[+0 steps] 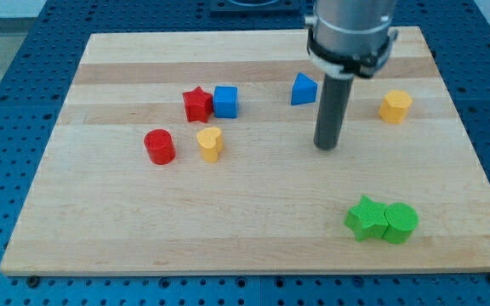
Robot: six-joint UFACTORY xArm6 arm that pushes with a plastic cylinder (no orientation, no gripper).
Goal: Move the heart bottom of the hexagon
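My tip (326, 146) rests on the wooden board (126, 229) right of the view's centre, in open space with no block touching it; the arm ends in this bare rod, so there are no jaws to be open or closed. The yellow heart (210, 143) lies well to the view's left of my tip, at about the same height in the view, just beside the red cylinder (159, 146) on its left but apart from it. The yellow hexagon (395, 106) sits toward the view's upper right, to the right of and above my tip, well apart from the heart, so my tip stands between the two across the board. Above the heart, the red star (197, 104) and the blue cube (225, 101) stand side by side and touching. The blue triangle block (304, 89) sits near the rod's upper part, just to its left in the view. Toward the view's bottom right, the green star (365, 218) and the green cylinder (400, 223) are pressed together. No bin, tray or other container shows; every block lies directly on the board, which rests on a blue perforated table (24, 51).
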